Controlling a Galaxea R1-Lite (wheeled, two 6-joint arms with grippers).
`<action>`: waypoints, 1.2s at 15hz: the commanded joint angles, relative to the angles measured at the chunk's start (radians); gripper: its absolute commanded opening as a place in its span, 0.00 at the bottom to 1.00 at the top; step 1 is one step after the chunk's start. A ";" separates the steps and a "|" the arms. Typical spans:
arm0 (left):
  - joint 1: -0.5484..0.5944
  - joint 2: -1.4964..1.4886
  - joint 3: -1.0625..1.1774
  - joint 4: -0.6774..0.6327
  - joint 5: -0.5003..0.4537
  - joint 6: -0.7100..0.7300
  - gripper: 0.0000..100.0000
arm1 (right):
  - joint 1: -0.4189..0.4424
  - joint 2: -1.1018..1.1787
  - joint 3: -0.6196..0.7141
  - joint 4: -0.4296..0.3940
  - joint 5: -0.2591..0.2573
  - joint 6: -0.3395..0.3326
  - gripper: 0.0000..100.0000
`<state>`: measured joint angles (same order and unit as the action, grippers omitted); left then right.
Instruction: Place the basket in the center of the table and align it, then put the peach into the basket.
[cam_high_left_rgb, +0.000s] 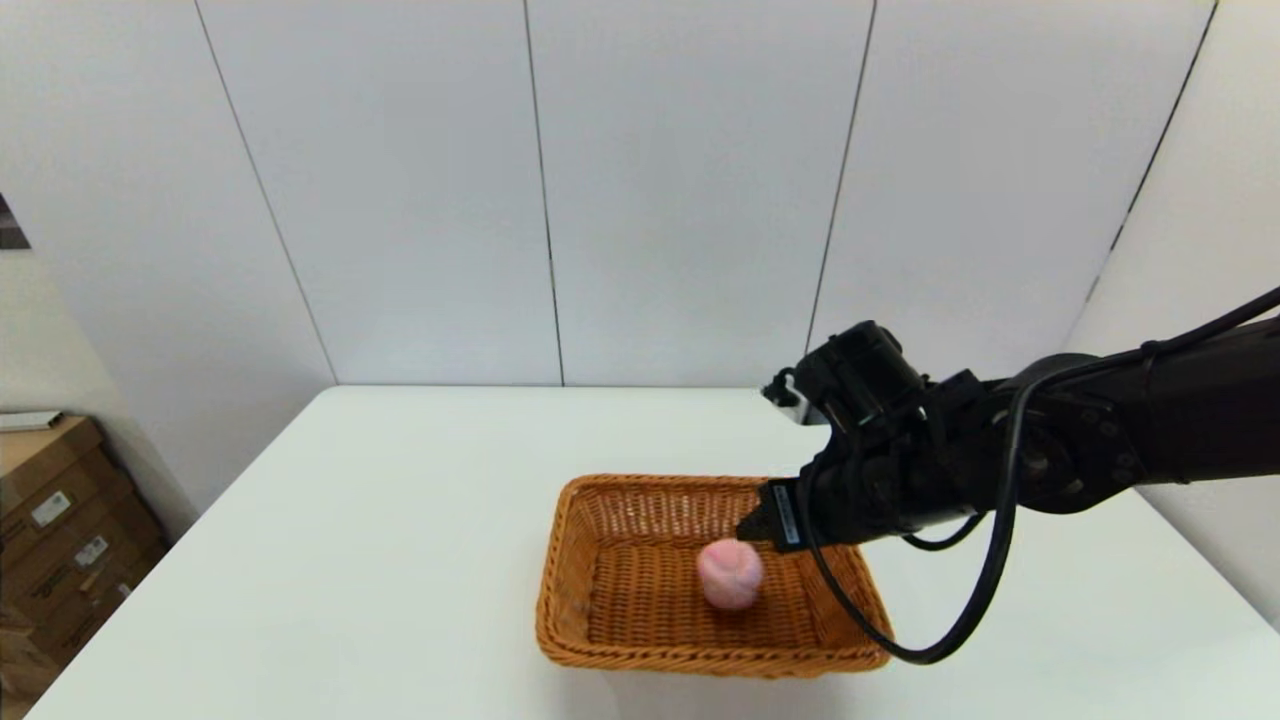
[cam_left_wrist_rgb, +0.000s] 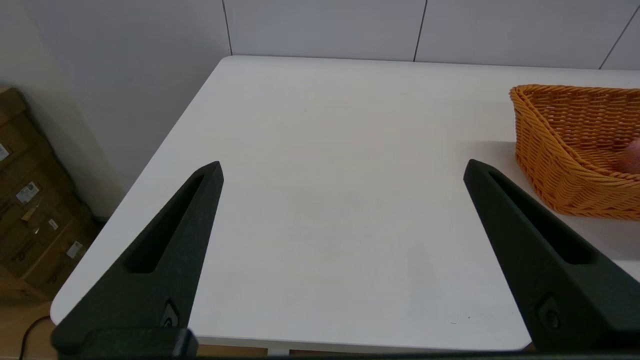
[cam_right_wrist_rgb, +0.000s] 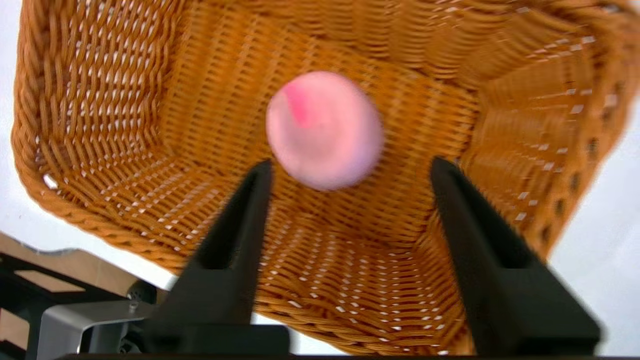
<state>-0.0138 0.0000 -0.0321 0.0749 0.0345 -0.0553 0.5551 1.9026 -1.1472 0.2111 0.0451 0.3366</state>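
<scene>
Your right pincer hangs spread apart above the peach, which lies inside the basket. Your left pincer is also apart, over the surface beside the basket.

Pale panelled walls with dark seams – stacked cardboard boxes by left wall.

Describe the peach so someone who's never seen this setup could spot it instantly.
Start at the white table; the only large item on it is an orange-brown wicker basket. Inside, on the woven floor, lies the peach, just below the right pincer, whose fingers are open and not touching it. It is the only small, round, pale pink thing among orange weave and black arm.
</scene>
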 joint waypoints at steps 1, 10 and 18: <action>0.000 -0.002 0.000 0.000 0.001 -0.005 1.00 | -0.170 -0.086 0.030 0.005 0.002 -0.011 1.00; 0.000 -0.002 0.000 0.000 -0.001 -0.008 1.00 | -0.767 -0.163 0.050 0.068 0.070 -0.272 1.00; 0.000 -0.002 0.000 0.000 -0.001 -0.008 1.00 | -0.728 -0.694 0.282 0.143 0.148 -0.289 1.00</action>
<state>-0.0138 -0.0004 -0.0326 0.0749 0.0332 -0.0615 -0.1896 1.4855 -0.9874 0.3228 0.1881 0.0479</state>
